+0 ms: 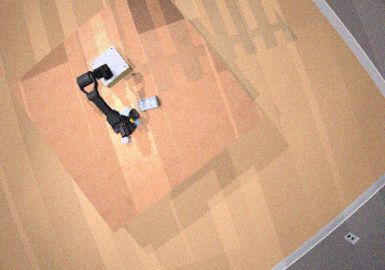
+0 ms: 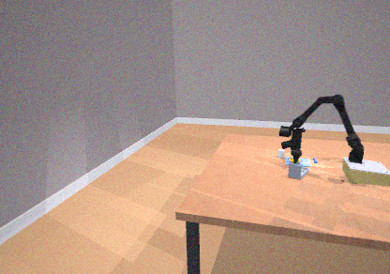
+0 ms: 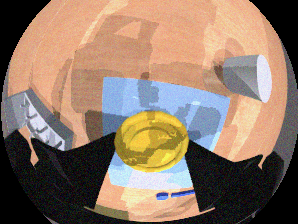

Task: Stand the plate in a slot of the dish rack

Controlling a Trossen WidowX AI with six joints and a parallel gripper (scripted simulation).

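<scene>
The yellow plate [image 3: 151, 150] [image 1: 131, 120] lies flat, over the light blue mat [image 3: 119, 100] [image 2: 306, 162]; whether it touches the mat cannot be told. My gripper [image 3: 151, 141] [image 2: 295, 161] points down and is shut on the plate, one black finger at each side of its rim. The grey dish rack [image 3: 16, 107] [image 1: 149, 104] [image 2: 295, 171] stands beside the mat, at the left edge of the wrist view, with its slots facing up. The fingers hide parts of the mat and of the rack's near end.
A white-grey cup [image 3: 245, 75] [image 1: 125, 140] [image 2: 281, 153] stands on the other side of the mat from the rack. A blue spoon-like utensil [image 3: 182, 193] [image 2: 315, 160] lies beside the mat on the side of the arm's box-shaped base [image 2: 367, 175] [image 1: 112, 59].
</scene>
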